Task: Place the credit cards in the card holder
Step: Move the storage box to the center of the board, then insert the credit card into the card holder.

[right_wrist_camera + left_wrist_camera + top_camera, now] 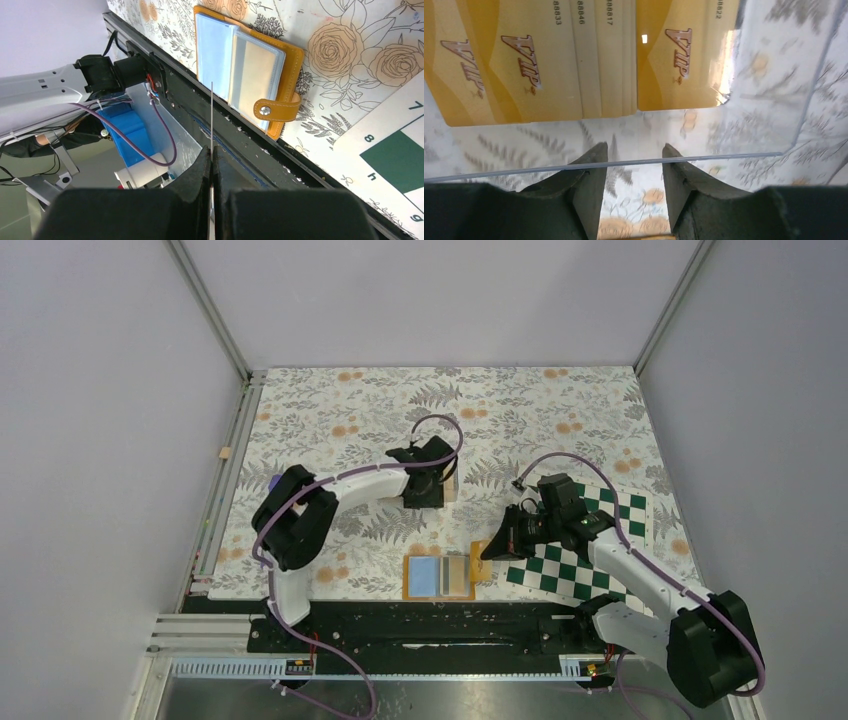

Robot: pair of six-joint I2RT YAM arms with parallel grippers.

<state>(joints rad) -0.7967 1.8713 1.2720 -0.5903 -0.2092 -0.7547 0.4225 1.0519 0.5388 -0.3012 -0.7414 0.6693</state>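
Lying open by surface point(330, 420) near edge, card holder point(408, 578), free room behind | hovering left fingers point(591, 175) half-parted, empty, over clear box point(774, 75) wall, credit cards point(549, 60) fanned inside | clenching right fingers point(206, 162) on single credit card point(212, 115), edge-on, just beside holder.

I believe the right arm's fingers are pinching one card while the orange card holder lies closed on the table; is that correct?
Not quite: the card holder lies open, its inside facing up, as the right wrist view shows. The right fingers are indeed shut on one card.
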